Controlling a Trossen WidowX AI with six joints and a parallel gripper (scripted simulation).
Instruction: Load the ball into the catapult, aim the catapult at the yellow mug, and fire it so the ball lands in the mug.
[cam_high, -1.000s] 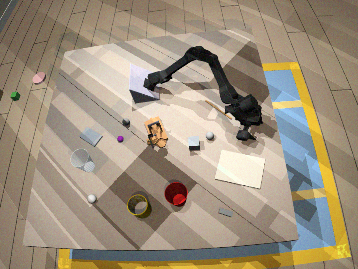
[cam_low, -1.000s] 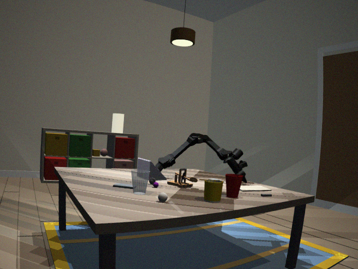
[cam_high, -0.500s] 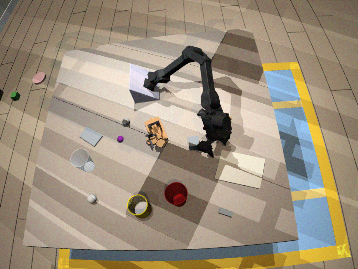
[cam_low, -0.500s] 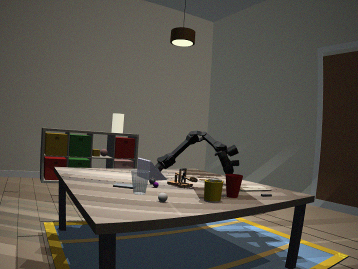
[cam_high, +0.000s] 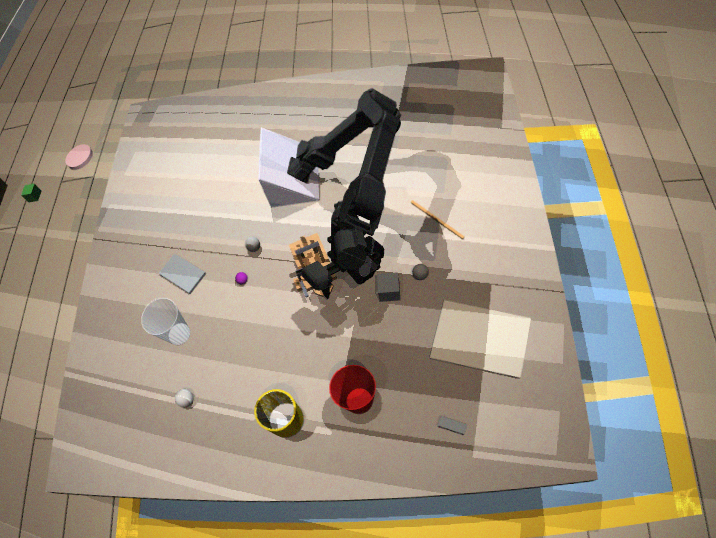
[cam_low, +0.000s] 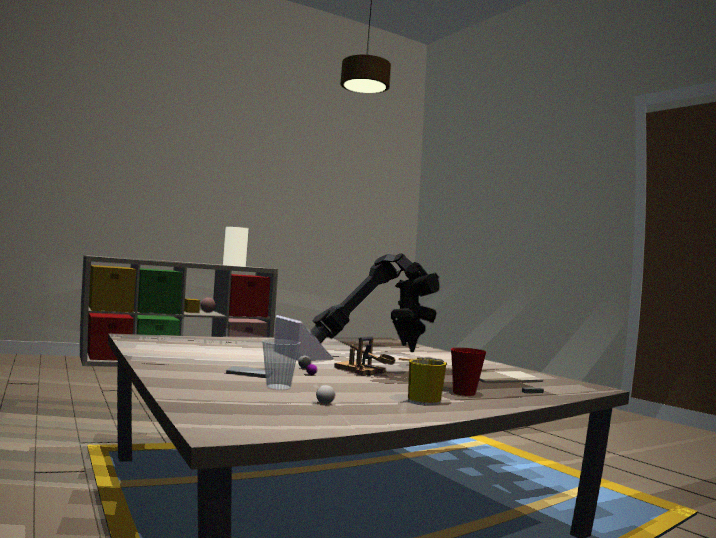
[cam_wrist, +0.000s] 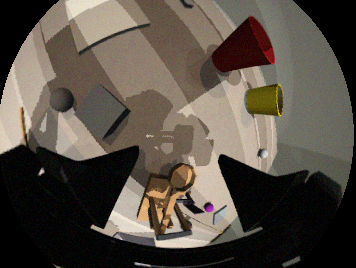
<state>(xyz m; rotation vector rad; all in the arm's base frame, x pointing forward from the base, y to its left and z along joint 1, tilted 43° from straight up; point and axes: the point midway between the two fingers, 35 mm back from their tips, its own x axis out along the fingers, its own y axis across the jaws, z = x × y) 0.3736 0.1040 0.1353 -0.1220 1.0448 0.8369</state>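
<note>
The wooden catapult (cam_high: 309, 249) (cam_low: 363, 369) (cam_wrist: 159, 186) stands mid-table. Its round cup (cam_wrist: 182, 176) looks empty in the wrist view. My gripper (cam_low: 411, 345) (cam_wrist: 180, 154) is open and empty, pointing down above the table beside the catapult; in the top view it partly hides the catapult. A small purple ball (cam_high: 241, 278) (cam_low: 311, 369) (cam_wrist: 209, 207) lies left of the catapult in the top view. The yellow mug (cam_high: 267, 403) (cam_low: 426, 381) (cam_wrist: 264, 100) stands upright near the table's front edge.
A red cup (cam_high: 346, 378) (cam_low: 467, 373) (cam_wrist: 242, 48) stands beside the mug. A dark block (cam_high: 387, 287) (cam_wrist: 101, 111) and a grey ball (cam_high: 420, 271) (cam_wrist: 61, 100) lie right of the catapult. Two other grey balls (cam_high: 252, 244) (cam_high: 184, 398), a clear cup (cam_high: 160, 317) and a wedge (cam_high: 283, 185) also stand around.
</note>
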